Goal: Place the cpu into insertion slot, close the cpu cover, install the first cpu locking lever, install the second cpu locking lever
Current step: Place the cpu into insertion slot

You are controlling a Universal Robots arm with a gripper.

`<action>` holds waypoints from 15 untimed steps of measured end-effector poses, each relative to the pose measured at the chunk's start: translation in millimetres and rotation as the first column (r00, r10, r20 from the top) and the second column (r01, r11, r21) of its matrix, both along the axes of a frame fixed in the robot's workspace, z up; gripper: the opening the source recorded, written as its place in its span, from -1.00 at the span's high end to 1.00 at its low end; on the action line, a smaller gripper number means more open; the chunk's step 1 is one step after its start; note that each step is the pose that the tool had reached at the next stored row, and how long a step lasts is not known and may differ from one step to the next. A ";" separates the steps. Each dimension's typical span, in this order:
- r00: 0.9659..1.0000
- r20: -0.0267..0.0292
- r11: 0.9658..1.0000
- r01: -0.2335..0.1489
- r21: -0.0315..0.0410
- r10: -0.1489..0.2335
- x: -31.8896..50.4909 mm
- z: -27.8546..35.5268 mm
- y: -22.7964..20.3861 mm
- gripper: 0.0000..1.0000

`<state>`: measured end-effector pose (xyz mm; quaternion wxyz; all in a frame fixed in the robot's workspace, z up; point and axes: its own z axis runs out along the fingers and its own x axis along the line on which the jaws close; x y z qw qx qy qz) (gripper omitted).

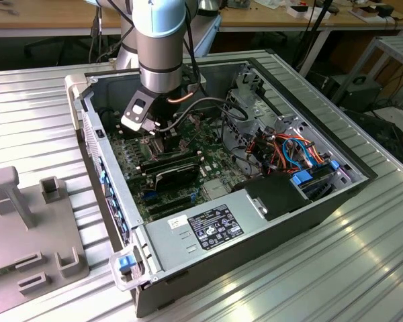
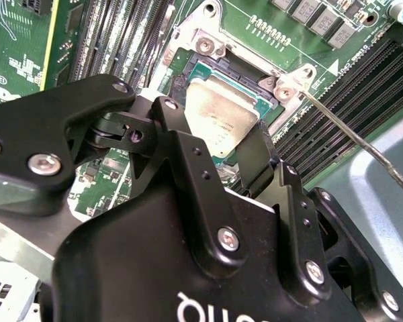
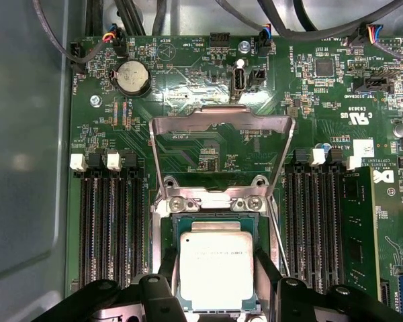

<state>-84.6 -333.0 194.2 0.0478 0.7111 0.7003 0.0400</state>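
Gripper (image 3: 218,276) pinches cpu (image 3: 217,261) by two edges, seemingly seated in insertion slot (image 3: 217,219); cpu cover (image 3: 221,118) raised.

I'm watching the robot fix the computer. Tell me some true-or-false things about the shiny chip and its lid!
1. The cpu cover is flipped up, off the insertion slot. True.
2. The cpu lies on the table outside the computer. False: it is at the insertion slot, inside the computer case.
3. The gripper is down at the cpu. True.
4. The cpu's top is bright red. False: it is dull silver-grey.
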 end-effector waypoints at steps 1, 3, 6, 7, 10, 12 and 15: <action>1.000 0.000 1.000 0.000 0.000 0.000 0.1 -0.1 0.0 -0.09; 1.000 0.000 1.000 0.000 0.000 0.000 0.3 -0.3 0.0 -0.09; 1.000 0.000 1.000 0.000 0.000 0.000 0.5 -0.3 -0.1 -0.09; 1.000 0.000 1.000 0.000 0.000 0.000 0.5 -0.3 -0.1 -0.09; 1.000 0.000 1.000 0.000 0.000 0.000 0.6 -0.3 -0.1 -0.09; 1.000 0.000 1.000 0.000 0.000 0.000 0.6 -0.3 -0.1 -0.09; 1.000 0.000 1.000 0.000 0.000 0.000 0.6 -0.3 -0.1 -0.09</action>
